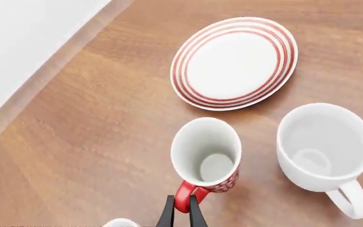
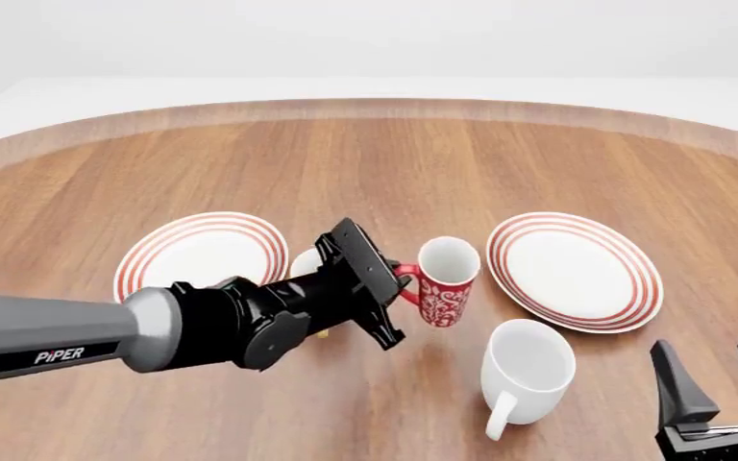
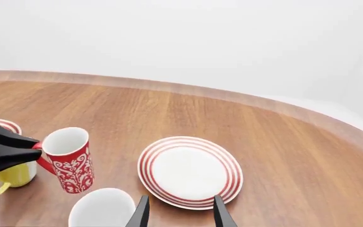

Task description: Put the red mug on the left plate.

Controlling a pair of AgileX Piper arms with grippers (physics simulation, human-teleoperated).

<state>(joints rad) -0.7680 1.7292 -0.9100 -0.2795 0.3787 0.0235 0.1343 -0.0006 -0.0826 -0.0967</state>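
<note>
altogether two plates [image 2: 576, 272], three mugs [image 2: 442, 285].

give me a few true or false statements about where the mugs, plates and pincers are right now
1. The left pincer is closed on the handle of the red mug. True.
2. The red mug stands on the left plate. False: it is tilted between the two plates, not on either.
3. The right pincer holds the white mug. False: its fingers are spread and hold nothing.
4. The right plate has nothing on it. True.
5. The yellow mug is upside down. False: in the right wrist view it stands upright, partly hidden by the left pincer.
</note>
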